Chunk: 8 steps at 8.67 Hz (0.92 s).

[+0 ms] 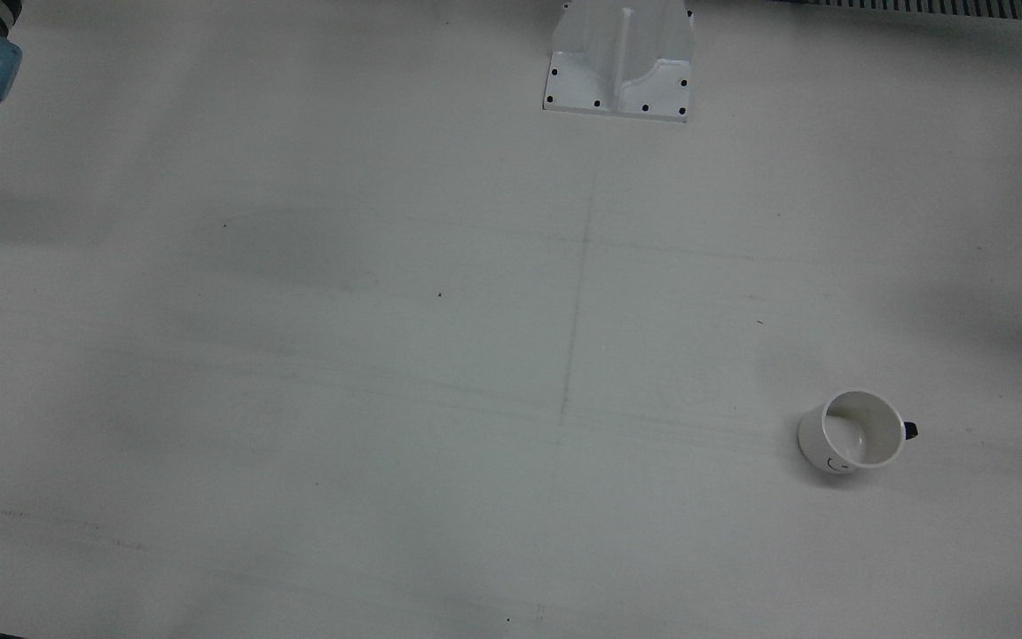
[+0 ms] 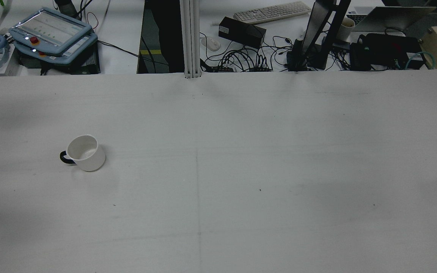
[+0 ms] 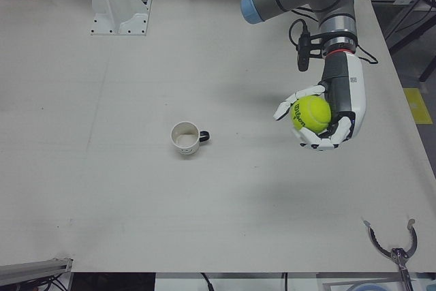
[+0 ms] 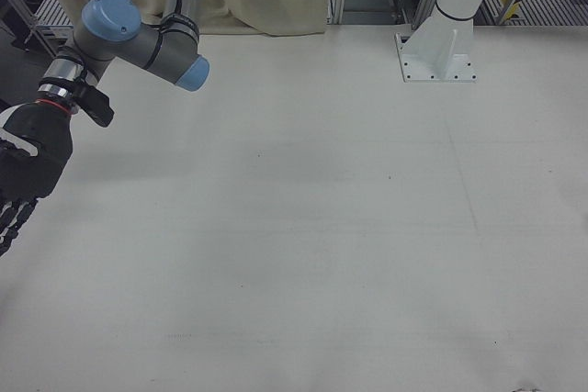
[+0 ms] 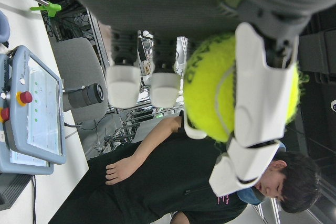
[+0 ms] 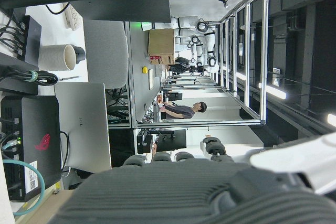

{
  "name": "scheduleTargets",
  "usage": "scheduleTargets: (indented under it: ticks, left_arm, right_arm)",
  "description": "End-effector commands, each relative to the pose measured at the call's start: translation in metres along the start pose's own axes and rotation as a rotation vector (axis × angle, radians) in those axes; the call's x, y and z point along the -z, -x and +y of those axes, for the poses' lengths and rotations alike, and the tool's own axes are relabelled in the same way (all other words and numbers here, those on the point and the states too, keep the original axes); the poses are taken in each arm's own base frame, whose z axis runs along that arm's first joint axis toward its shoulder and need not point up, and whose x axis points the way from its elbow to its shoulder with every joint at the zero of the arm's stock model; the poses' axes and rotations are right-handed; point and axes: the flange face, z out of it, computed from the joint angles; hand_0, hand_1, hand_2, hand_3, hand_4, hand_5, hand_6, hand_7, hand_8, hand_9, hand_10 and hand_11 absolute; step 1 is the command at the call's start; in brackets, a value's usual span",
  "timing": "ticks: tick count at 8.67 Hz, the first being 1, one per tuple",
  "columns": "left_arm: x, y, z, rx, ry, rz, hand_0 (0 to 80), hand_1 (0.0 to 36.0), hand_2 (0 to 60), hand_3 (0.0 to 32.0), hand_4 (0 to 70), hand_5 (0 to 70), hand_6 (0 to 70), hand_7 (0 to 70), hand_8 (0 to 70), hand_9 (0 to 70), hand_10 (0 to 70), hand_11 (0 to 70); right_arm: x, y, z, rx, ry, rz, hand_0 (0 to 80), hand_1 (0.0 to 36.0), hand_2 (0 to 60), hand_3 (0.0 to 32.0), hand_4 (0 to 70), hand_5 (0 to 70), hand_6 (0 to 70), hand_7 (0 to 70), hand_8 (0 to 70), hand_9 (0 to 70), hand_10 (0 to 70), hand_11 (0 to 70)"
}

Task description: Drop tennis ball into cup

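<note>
A white cup with a dark handle stands upright on the white table; it also shows in the front view and the rear view, and looks empty. My left hand is shut on a yellow-green tennis ball, held above the table well to the cup's right in the left-front view. The left hand view shows the ball clasped between white fingers. My right hand hangs at the left edge of the right-front view, fingers apart, holding nothing.
A white arm pedestal stands at the robot's side of the table. A teach pendant, cables and a keyboard lie beyond the far edge. A metal tool lies near the table's front corner.
</note>
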Motion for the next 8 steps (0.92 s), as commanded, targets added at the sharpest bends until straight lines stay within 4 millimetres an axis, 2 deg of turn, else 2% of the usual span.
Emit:
scheduleTargets:
  ticks: [1, 2, 3, 4, 5, 6, 7, 8]
  left_arm:
    - [0.000, -0.001, 0.007, 0.004, 0.015, 0.003, 58.6, 36.0, 60.0, 0.0, 70.0, 46.5, 70.0, 70.0, 70.0, 70.0, 70.0, 70.0]
    - [0.002, 0.001, 0.020, 0.006, 0.028, -0.005, 58.6, 36.0, 60.0, 0.0, 70.0, 64.3, 70.0, 70.0, 70.0, 70.0, 70.0, 70.0]
    - [0.003, 0.024, 0.038, 0.014, 0.055, -0.052, 58.9, 36.0, 60.0, 0.0, 70.0, 52.4, 70.0, 70.0, 70.0, 70.0, 70.0, 70.0]
    - [0.006, 0.057, 0.056, 0.023, 0.077, -0.119, 59.3, 36.0, 60.0, 0.0, 70.0, 70.0, 70.0, 70.0, 70.0, 70.0, 70.0, 70.0]
    - [0.012, 0.094, 0.078, 0.046, 0.101, -0.196, 59.3, 36.0, 60.0, 0.0, 70.0, 70.0, 70.0, 70.0, 70.0, 70.0, 70.0, 70.0]
    - [0.018, 0.132, 0.096, 0.057, 0.126, -0.267, 59.1, 36.0, 60.0, 0.0, 70.0, 56.3, 70.0, 70.0, 70.0, 70.0, 70.0, 70.0]
    - [0.023, 0.166, 0.103, 0.060, 0.133, -0.322, 59.2, 36.0, 60.0, 0.0, 70.0, 66.2, 70.0, 70.0, 70.0, 70.0, 70.0, 70.0]
    - [0.026, 0.183, 0.104, 0.059, 0.131, -0.351, 59.2, 36.0, 60.0, 0.0, 70.0, 58.3, 70.0, 70.0, 70.0, 70.0, 70.0, 70.0]
  right_arm:
    - [0.000, 0.000, 0.000, 0.000, 0.000, 0.000, 0.0, 0.0, 0.0, 0.0, 0.0, 0.0, 0.0, 0.0, 0.0, 0.0, 0.0, 0.0]
    - [0.000, 0.000, 0.000, 0.000, 0.000, 0.000, 0.0, 0.0, 0.0, 0.0, 0.0, 0.0, 0.0, 0.0, 0.0, 0.0, 0.0, 0.0]
    - [0.000, 0.000, 0.000, 0.000, 0.000, 0.000, 0.0, 0.0, 0.0, 0.0, 0.0, 0.0, 0.0, 0.0, 0.0, 0.0, 0.0, 0.0]
    - [0.000, 0.000, 0.000, 0.000, 0.000, 0.000, 0.0, 0.0, 0.0, 0.0, 0.0, 0.0, 0.0, 0.0, 0.0, 0.0, 0.0, 0.0]
    - [0.000, 0.000, 0.000, 0.000, 0.000, 0.000, 0.0, 0.0, 0.0, 0.0, 0.0, 0.0, 0.0, 0.0, 0.0, 0.0, 0.0, 0.0]
    - [0.000, 0.000, 0.000, 0.000, 0.000, 0.000, 0.0, 0.0, 0.0, 0.0, 0.0, 0.0, 0.0, 0.0, 0.0, 0.0, 0.0, 0.0]
    - [0.000, 0.000, 0.000, 0.000, 0.000, 0.000, 0.0, 0.0, 0.0, 0.0, 0.0, 0.0, 0.0, 0.0, 0.0, 0.0, 0.0, 0.0]
    - [0.000, 0.000, 0.000, 0.000, 0.000, 0.000, 0.0, 0.0, 0.0, 0.0, 0.0, 0.0, 0.0, 0.0, 0.0, 0.0, 0.0, 0.0]
